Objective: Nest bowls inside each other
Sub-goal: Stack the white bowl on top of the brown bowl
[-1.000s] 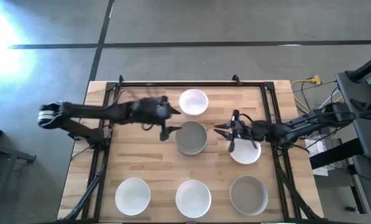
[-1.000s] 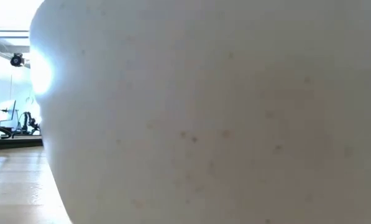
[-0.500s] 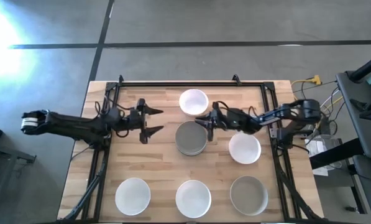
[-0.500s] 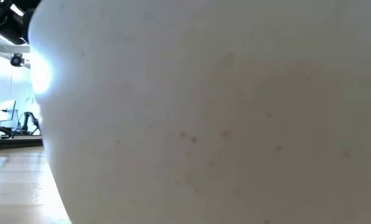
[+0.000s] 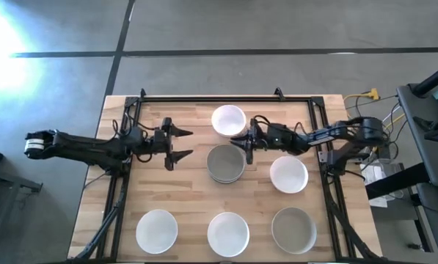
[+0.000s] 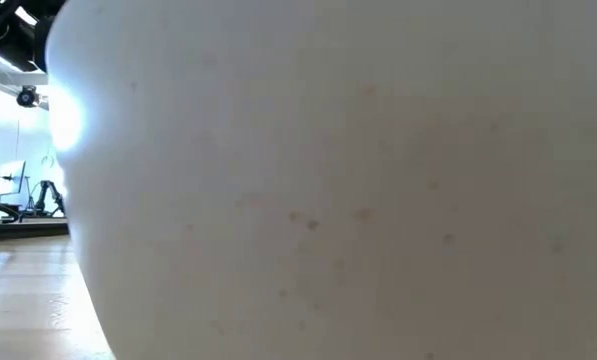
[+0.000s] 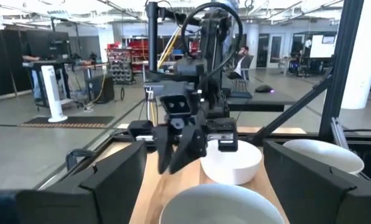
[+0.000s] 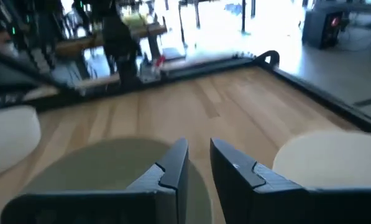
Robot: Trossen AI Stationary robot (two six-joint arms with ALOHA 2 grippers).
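Note:
Six bowl places show in the high view. A grey stack (image 5: 226, 163) stands on its base mid-table, a white bowl (image 5: 228, 119) beyond it and another white bowl (image 5: 288, 174) to its right. Two white bowls (image 5: 157, 229) (image 5: 227, 233) and a grey one (image 5: 293, 229) line the near edge. My left gripper (image 5: 179, 144) hangs open left of the stack, touching nothing. My right gripper (image 5: 242, 145) hovers over the stack's far-right rim, with a narrow gap between its fingers (image 8: 173, 168). In the right wrist view the grey stack (image 8: 98, 171) lies just below them.
A white bowl wall (image 6: 338, 180) fills the low view and hides most of the table. A black frame rail (image 5: 226, 97) runs along the far edge, with side rails left and right. Bare wood lies between the left gripper and the near-left bowl.
My left gripper has drawn back from the grey stack's far-left rim toward the table's left edge. My right gripper has left the white bowl on the right and moved left and far, to the stack's far-right rim. Only the left has kept nearly still in the last half second.

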